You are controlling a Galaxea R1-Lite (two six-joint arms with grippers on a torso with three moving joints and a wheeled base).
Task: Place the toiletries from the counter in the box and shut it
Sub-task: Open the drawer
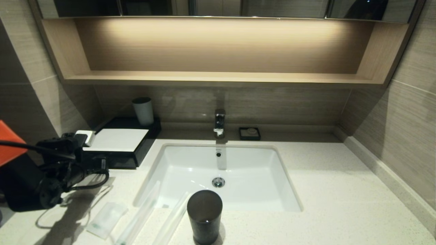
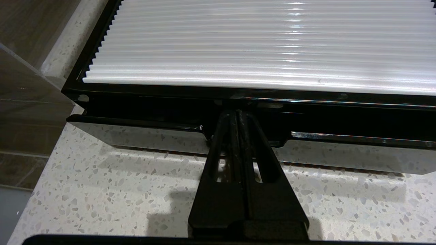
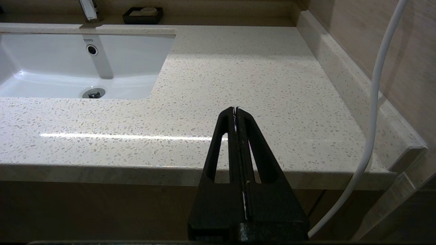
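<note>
Left fingers (image 2: 237,114) pressed together, empty, tips in box (image 2: 170,109) drawer notch, apparently to pull it open. Right fingers (image 3: 235,110) closed, empty, parked off bench (image 3: 238,85) edge.

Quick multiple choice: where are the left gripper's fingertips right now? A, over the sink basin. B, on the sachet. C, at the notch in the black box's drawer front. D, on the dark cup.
C: the left wrist view shows the left gripper, fingers together, with its tips at the notch pull of the box, whose drawer stands slightly out.
</note>
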